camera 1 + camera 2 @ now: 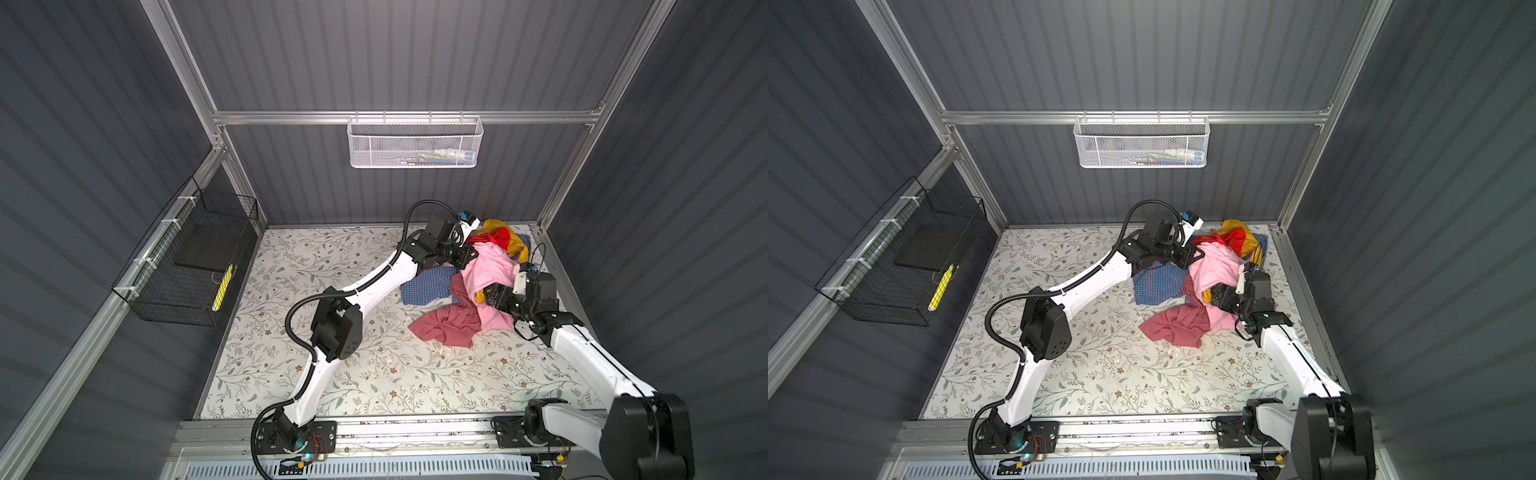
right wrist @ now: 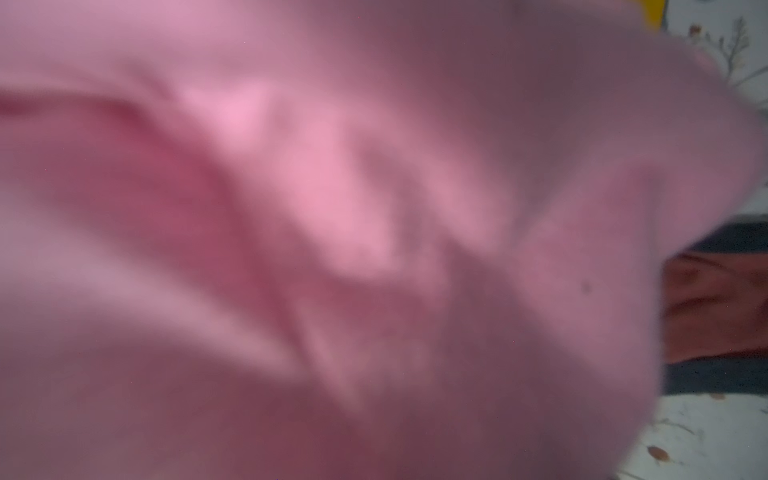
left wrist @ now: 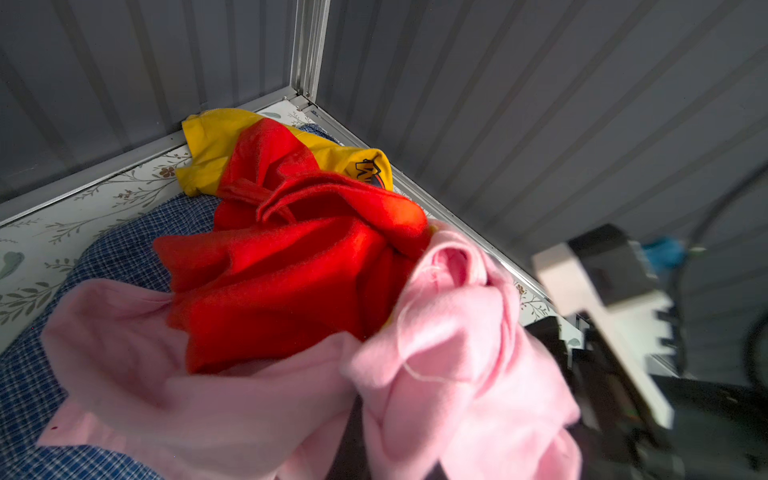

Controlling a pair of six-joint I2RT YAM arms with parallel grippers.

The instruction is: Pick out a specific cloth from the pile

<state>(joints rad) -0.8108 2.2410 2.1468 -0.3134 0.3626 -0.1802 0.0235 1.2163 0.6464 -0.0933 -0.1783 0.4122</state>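
Honestly, nearest the front the dusty-rose cloth [image 1: 446,326] just flops on the table, and the right gripper [image 1: 490,294] is buried in pink, so I can't tell how its jaws stand. The cloth [image 1: 490,266], light pink, drapes over the pile [image 1: 465,286]. It looks soft, light and likely to snag. The left gripper [image 1: 473,254] looks pinched shut on its far bunched edge. I'd grab a thick fold there, clear of the red cloth [image 3: 282,266] behind.

The large, soft, matte light pink cloth [image 1: 488,266] drapes bunched over the pile [image 1: 457,291], right of centre in a top view. The pile mixes red, mustard, blue-checked and dusty-rose cloths.
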